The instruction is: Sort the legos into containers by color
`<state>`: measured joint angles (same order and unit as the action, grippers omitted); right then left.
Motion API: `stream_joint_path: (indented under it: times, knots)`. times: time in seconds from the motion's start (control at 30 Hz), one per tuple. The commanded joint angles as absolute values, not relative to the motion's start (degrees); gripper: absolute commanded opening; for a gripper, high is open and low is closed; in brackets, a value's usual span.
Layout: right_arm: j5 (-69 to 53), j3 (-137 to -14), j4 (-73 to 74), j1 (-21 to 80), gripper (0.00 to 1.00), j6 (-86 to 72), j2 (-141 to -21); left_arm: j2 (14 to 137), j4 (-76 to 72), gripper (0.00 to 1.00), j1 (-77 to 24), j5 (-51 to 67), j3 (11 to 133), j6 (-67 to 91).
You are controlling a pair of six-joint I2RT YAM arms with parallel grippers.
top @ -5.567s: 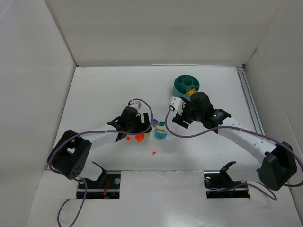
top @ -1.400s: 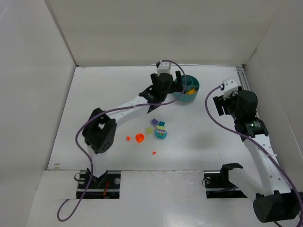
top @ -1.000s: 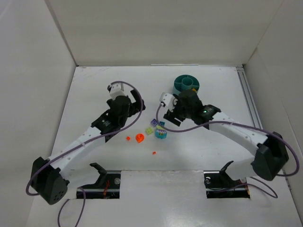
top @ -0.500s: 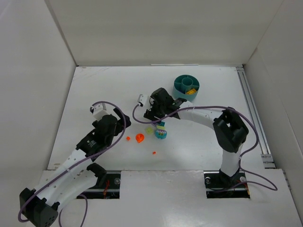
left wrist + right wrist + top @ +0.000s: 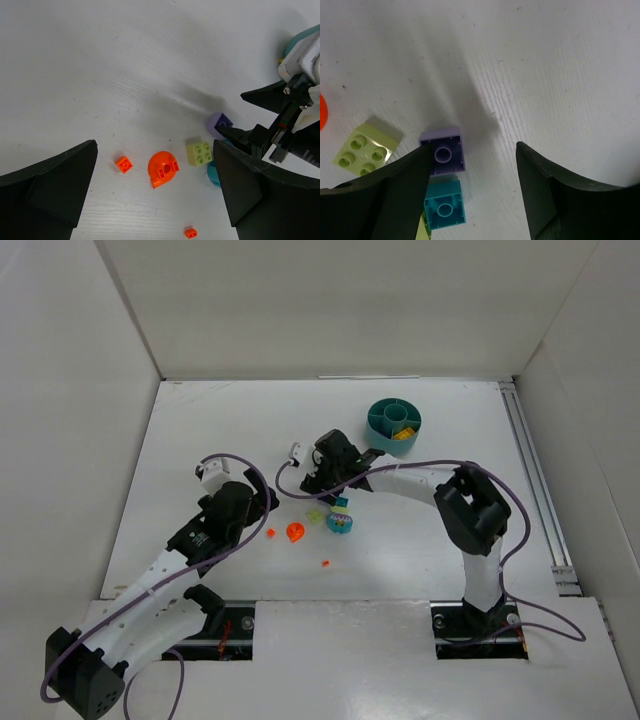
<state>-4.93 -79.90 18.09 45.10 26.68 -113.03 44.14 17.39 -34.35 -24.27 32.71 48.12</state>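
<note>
The round teal tub (image 5: 394, 420) stands at the back right with yellow bricks in one wedge. The loose legos lie mid-table: a purple brick (image 5: 443, 156), a teal brick (image 5: 445, 204), a light green brick (image 5: 200, 151), an orange dome piece (image 5: 163, 168) and two tiny orange bits (image 5: 123, 163), (image 5: 190, 232). My right gripper (image 5: 473, 147) is open low over the table, and its left finger is at the edge of the purple brick. My left gripper (image 5: 154, 145) is open and empty, above the table to the back left of the orange dome.
White walls enclose the table on the left, back and right. A metal rail (image 5: 528, 455) runs along the right side. My right gripper (image 5: 280, 117) shows in the left wrist view, close to the brick cluster.
Over the last second my right gripper moved left and down onto the brick cluster, beside the purple brick. My left arm drew back toward the near left. The bricks have not moved.
</note>
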Motion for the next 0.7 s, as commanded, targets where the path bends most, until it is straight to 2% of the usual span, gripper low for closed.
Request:
stream_joint_path:
  times: [0.0, 0.3, 0.37, 0.47, 0.5, 0.57, 0.67]
  knots:
    - [-6.86, -81.91, 15.21, 45.62, 0.72, 24.88, -114.17, 43.86, 15.91, 1.00, -34.28, -24.52, 32.70, 47.90]
    - [-10.10, -78.49, 12.57, 45.62, 0.71, 24.87, -114.09, 43.24, 15.38, 1.00, -34.28, -24.52, 32.17, 47.90]
    - [-10.63, -78.49, 12.57, 45.62, 0.61, 24.87, -114.08, 43.76, 15.38, 1.00, -34.28, -24.52, 32.17, 47.90]
    - [-10.63, -78.49, 12.57, 45.62, 0.52, 24.87, -113.55, 43.77, 15.38, 1.00, -34.28, -24.52, 32.17, 47.90]
    - [-10.63, -78.49, 12.57, 45.62, 0.44, 24.87, -113.55, 43.77, 15.38, 1.00, -34.28, -24.52, 32.17, 47.90]
    - [-10.03, -78.49, 12.57, 45.62, 0.35, 24.87, -113.55, 43.77, 15.38, 1.00, -34.28, -24.52, 32.17, 47.90]
    - [-10.02, -78.49, 13.10, 45.62, 0.26, 24.87, -113.55, 43.77, 15.38, 1.00, -34.28, -24.52, 32.69, 47.90]
